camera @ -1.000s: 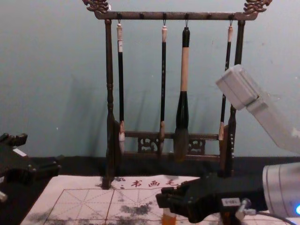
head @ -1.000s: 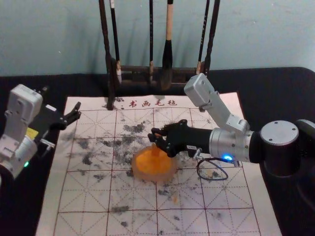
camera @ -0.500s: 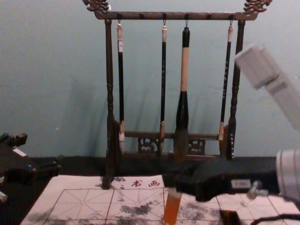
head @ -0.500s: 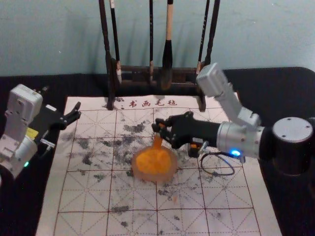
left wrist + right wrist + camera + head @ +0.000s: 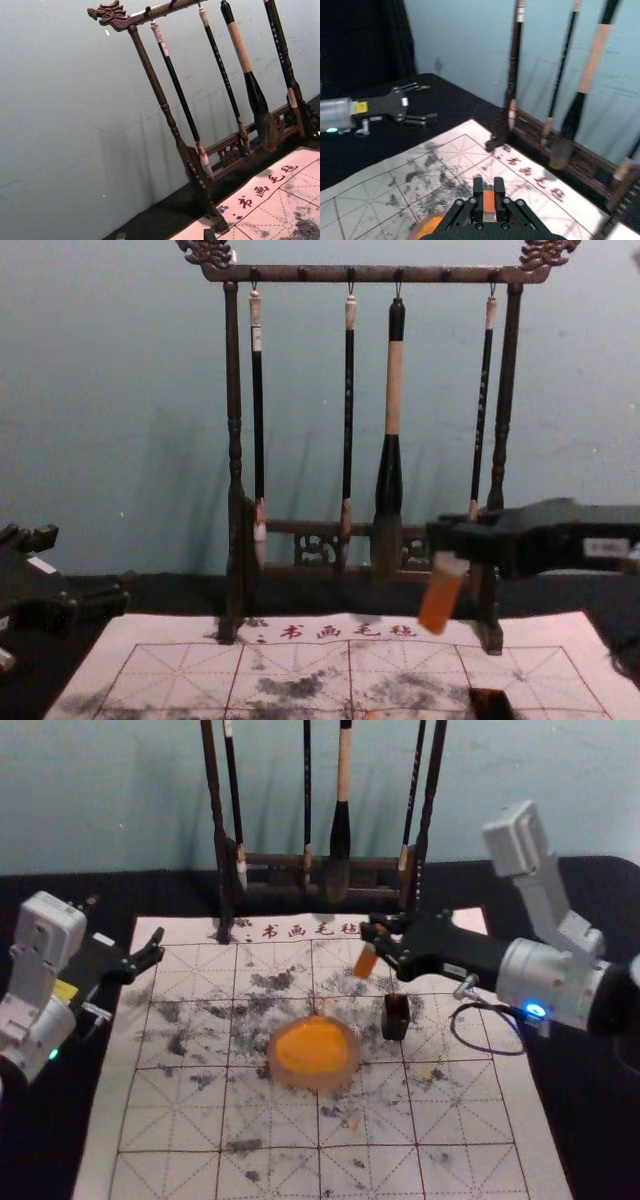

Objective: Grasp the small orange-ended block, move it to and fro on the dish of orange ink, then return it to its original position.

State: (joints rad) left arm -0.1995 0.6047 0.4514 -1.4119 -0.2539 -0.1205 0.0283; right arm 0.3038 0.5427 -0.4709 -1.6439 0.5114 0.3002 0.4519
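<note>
Now that the right gripper [image 5: 372, 933] has lifted away from the dish, the inking strokes look finished and the return seems to be the step in hand. Its fingertips are pinched firmly on the small block [image 5: 441, 596], which hangs clear of the mat [image 5: 460, 1110], its orange end down and tilted toward the robot's left. Behind it the forearm reaches in nearly level from the right, over the mat's far side. The dish [image 5: 320, 1081] lies nearer the robot, just beside a dark block [image 5: 395, 1018]; the resting place is probably close by. Setting down calls for straightening the tilt first, or the wet end could smear. Parked at the far left, the left gripper [image 5: 155, 947] is spread and empty.
</note>
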